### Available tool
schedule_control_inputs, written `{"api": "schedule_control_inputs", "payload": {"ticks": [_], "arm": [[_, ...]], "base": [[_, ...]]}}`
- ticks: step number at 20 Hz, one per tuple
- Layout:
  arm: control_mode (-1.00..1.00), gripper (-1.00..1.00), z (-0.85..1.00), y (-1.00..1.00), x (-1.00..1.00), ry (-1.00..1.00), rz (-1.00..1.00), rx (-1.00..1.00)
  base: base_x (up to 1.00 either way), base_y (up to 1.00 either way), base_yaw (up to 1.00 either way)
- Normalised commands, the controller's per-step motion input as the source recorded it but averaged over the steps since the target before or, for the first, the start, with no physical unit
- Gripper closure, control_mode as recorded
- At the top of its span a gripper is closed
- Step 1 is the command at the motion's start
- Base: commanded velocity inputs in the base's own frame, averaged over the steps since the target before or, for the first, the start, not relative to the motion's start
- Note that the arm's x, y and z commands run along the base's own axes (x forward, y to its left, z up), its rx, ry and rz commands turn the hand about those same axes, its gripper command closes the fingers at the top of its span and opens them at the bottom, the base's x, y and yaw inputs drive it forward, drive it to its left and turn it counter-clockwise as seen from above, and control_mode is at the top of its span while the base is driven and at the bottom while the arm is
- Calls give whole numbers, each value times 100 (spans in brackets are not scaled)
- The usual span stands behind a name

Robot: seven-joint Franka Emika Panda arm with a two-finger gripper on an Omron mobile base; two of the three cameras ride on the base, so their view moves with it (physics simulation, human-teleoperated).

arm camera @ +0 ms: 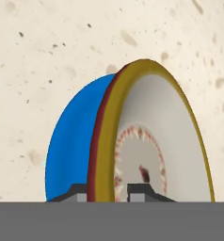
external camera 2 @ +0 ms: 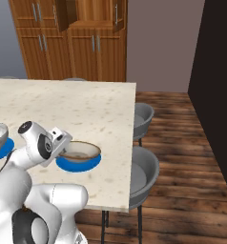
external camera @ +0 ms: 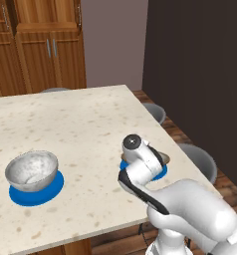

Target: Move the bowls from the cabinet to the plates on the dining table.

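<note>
A: The beige bowl (external camera 2: 79,151) is being held low over the near blue plate (external camera 2: 78,164) at the table (external camera 2: 87,109) edge. The gripper (arm camera: 115,189) is nearly closed, its fingertips pinched on the rim, one inside and one outside.

B: Whether the base is touching the plate cannot be told. It looks about centred, judging from the right base view.

A: For a clean finish, the bowl should be levelled and lowered until it is seated flat, then the claw opened and lifted straight up, so the rim is not dragged sideways.

B: That plate lies close to the edge, so a sideways nudge is best avoided.

A: In the left base view the bowl is mostly hidden behind the wrist; a sliver of plate is seen. The marbled bowl (external camera: 32,170) is shown whole there, seated on the far plate (external camera: 37,191).

B: In the right base view that pair is cut off at the frame edge. The cabinet (external camera 2: 77,40) is seen behind the table, two upper doors open. The pinch on the rim is shown close up in the hand view.
</note>
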Motion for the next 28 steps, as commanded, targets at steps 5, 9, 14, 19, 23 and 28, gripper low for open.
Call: {"api": "schedule_control_inputs", "payload": {"ticks": [5, 9, 14, 19, 23, 28], "arm": [[-100, 100, -44, -18, 27, 0, 0, 0], [-100, 100, -16, -19, 5, 0, 0, 0], [-100, 100, 0, -4, -17, 0, 0, 0], [-100, -100, -1, 0, -12, 0, 0, 0], [-100, -100, 0, 0, -3, 0, 0, 0], [-100, -100, 0, 0, -13, 2, 0, 0]], "base": [[0, 0, 0], [0, 0, 0], [0, 0, 0], [0, 0, 0], [0, 0, 0], [0, 0, 0]]}}
